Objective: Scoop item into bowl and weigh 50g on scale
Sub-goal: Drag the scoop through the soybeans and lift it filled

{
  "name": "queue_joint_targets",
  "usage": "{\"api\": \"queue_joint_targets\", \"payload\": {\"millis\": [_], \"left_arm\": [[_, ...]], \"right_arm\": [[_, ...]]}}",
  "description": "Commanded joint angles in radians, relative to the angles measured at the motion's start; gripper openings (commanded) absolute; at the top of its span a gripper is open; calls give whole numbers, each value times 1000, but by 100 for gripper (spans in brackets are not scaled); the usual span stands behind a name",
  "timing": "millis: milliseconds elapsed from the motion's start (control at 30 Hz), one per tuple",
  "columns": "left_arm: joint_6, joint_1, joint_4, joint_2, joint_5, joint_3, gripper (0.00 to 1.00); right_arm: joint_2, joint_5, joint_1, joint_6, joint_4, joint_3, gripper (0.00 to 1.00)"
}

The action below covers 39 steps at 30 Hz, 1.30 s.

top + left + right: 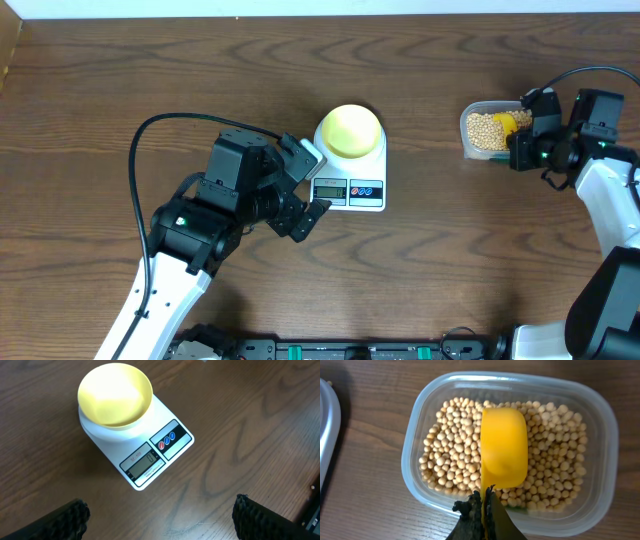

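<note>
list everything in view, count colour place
dark wooden table: 1, brown, under everything
white digital kitchen scale: 1, white, table centre
small round pale-yellow bowl: 1, yellow, empty on scale
clear rectangular plastic tub: 1, clear, far right
small round tan beans: many, tan, in tub
bright yellow plastic scoop: 1, yellow, on beans in tub
left arm: 1, black-white, jaws open by scale
right arm: 1, black-white, jaws shut on scoop

Bright, even, lit softly from above in all 3 views. Pale glare inside bowl (115, 395); dark shadow left of tub (412, 450). Sharp mostly, soft on fingers (260, 517) near lens.
</note>
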<state>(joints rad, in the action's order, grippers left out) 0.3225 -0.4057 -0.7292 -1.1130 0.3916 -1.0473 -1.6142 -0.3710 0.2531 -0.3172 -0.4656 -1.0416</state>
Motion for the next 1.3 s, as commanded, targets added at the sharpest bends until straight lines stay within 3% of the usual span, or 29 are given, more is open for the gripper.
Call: {"api": "queue_joint_targets", "payload": {"millis": [0,1267], "left_arm": [[17,6,2,-5,16,-1,94],[17,6,2,-5,16,-1,94]], "right_arm": [[-10,-29,3,34,-1,16,1],[-10,-164,58,139,-19,17,1]]}}
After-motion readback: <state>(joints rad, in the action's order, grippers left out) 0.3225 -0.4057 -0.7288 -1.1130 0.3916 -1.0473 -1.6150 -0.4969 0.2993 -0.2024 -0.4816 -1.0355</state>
